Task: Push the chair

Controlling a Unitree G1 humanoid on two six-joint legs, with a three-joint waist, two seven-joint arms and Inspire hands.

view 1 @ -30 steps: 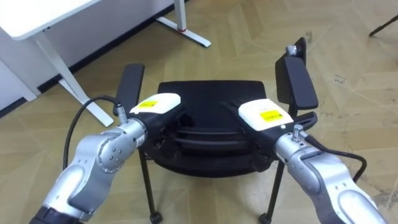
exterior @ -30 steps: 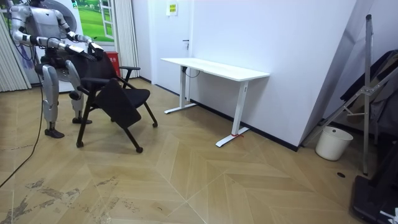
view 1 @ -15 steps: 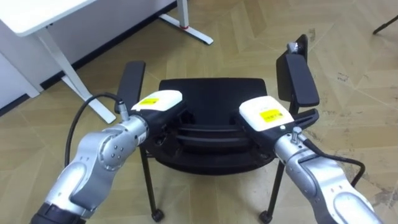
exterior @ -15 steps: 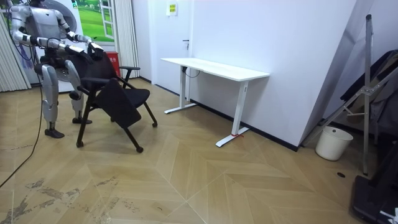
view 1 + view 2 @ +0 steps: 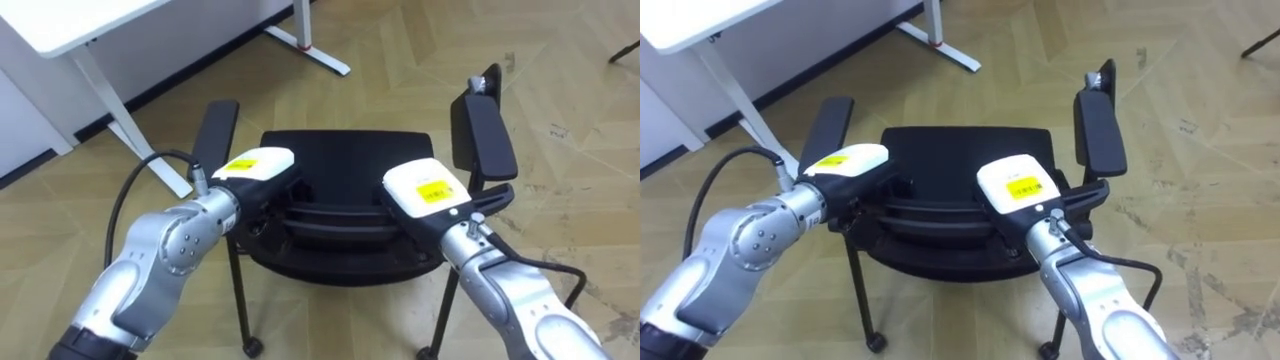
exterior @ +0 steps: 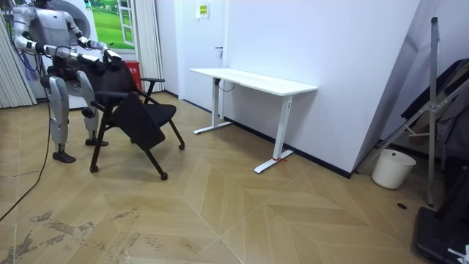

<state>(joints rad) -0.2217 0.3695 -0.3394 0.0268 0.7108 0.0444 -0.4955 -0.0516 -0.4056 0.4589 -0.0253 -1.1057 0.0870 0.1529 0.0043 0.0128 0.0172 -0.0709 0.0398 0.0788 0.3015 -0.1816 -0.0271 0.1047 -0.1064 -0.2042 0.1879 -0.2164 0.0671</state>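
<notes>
the black chair (image 5: 345,165) stands on the wood floor (image 5: 560,90) directly in front of the robot, seat pointing away from it, with the white desk (image 5: 60,25) ahead and to the robot's left. both hands rest on the top edge of the chair's back. the left hand (image 5: 255,165) is on the left part of the edge and the right hand (image 5: 425,188) on the right part. only the white backs of the hands can be seen. the fingers reach down over the far side of the dark backrest and blend into it, so i cannot tell whether they are straight or curled round the edge.

the left armrest (image 5: 218,125) and the right armrest (image 5: 483,135) stick out on either side of the seat. the front legs are hidden under the seat. the thin rear legs (image 5: 237,295) run down to the bottom edge, where they are partly cut off.

in the room view the robot stands upright at the room view's left, behind the chair (image 6: 139,117), with both arms held out to it. the chair is between the robot and the desk (image 6: 253,81), a little apart from the desk's near end. a white bucket (image 6: 386,169) sits by the wall, well apart, on the room view's right.
</notes>
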